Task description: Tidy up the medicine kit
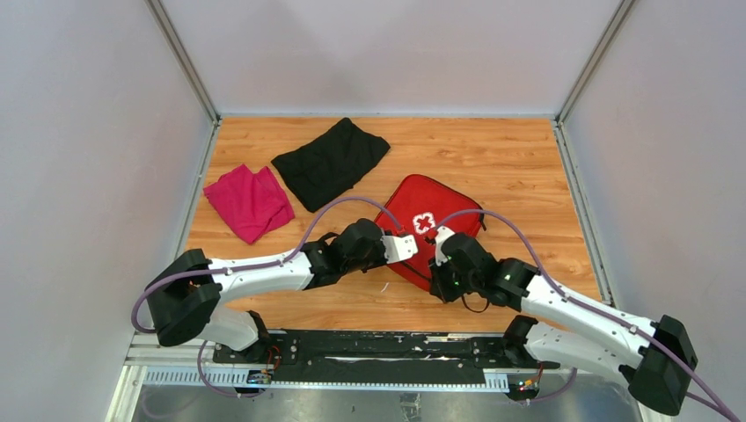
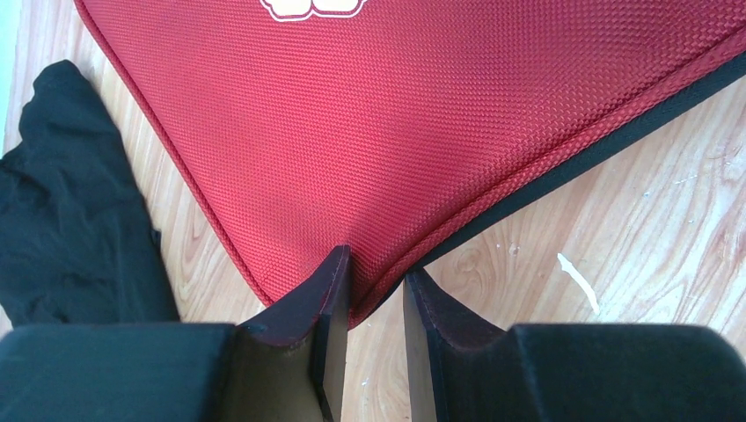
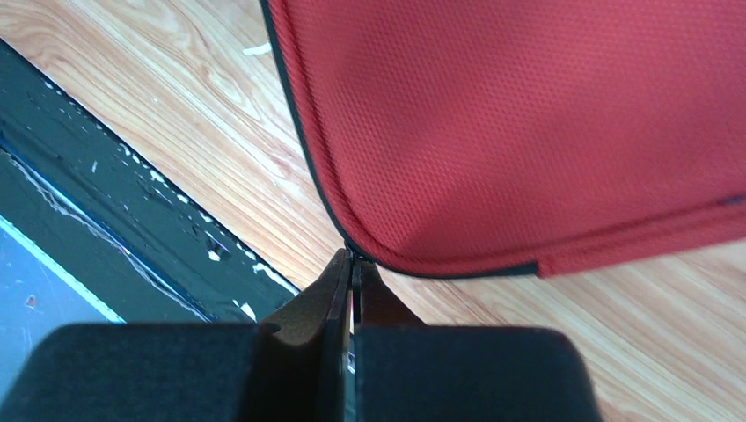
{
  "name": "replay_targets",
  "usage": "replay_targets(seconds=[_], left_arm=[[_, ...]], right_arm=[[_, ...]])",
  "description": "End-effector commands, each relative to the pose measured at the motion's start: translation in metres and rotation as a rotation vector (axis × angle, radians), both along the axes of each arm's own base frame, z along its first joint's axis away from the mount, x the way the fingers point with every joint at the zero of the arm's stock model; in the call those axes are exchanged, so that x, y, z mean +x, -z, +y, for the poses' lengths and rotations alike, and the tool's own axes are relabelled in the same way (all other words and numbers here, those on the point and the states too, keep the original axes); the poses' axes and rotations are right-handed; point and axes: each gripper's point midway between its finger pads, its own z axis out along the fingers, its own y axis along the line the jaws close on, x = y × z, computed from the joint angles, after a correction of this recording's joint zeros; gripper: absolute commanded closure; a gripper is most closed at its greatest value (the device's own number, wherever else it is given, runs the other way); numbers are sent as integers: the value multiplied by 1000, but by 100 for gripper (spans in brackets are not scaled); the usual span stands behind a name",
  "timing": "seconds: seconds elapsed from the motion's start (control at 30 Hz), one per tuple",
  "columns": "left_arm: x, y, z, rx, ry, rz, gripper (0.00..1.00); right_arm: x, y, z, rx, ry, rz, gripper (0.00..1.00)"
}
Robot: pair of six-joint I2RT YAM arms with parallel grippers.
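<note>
Woven red fabric case on smooth wood-look table, matt black fingers.
medicine kit (image 2: 422,132): coarse woven red cloth, slight sheen, corded piping, matt black band along the edge right of the left gripper (image 2: 374,286). Its fingers (image 2: 308,308) are matt black, plastic-looking, faintly grainy; right gripper (image 3: 354,268) has the same finish. table (image 3: 176,105): pale wood grain, smooth, low gloss. Left of the left gripper, black cloth (image 2: 70,202): soft, matt, creased. magenta cloth (image 1: 250,202): soft, matt, crumpled. Left of the right gripper, black strip (image 3: 132,202): painted, chipped, scratched.

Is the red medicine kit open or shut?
Shut: the medicine kit lies flat with its white cross facing up. Zip: cannot tell.
</note>
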Motion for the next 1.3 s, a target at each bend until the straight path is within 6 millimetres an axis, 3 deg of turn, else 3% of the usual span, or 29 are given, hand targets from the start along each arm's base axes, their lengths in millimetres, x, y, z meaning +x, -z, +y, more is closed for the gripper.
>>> replay_targets(seconds=[0.0, 0.17, 0.33, 0.43, 0.6, 0.77, 0.93, 1.07, 1.27], left_arm=[[-7, 21, 11, 21, -53, 103, 100], [-11, 23, 9, 23, -31, 120, 100], [-18, 21, 6, -6, -9, 146, 100], [-26, 15, 7, -46, -2, 154, 75], [-38, -14, 16, -180, -15, 137, 27], [-46, -56, 21, -351, -45, 120, 3], [-18, -80, 38, -444, -309, 123, 0], [4, -88, 35, -402, -405, 173, 0], [54, -100, 21, -418, -483, 347, 0]], right_arm=[[-3, -9, 40, 117, -34, 21, 100], [8, -12, 62, 156, 13, 14, 100], [35, -14, 61, 196, 228, -30, 100], [41, -15, 49, 195, 322, -51, 100], [51, -8, -13, 78, 549, -148, 100], [53, -5, -66, 46, 732, -234, 100], [71, -7, -99, -5, 830, -269, 100], [100, -11, -119, -6, 875, -273, 100], [144, -6, -131, 17, 882, -220, 100]])
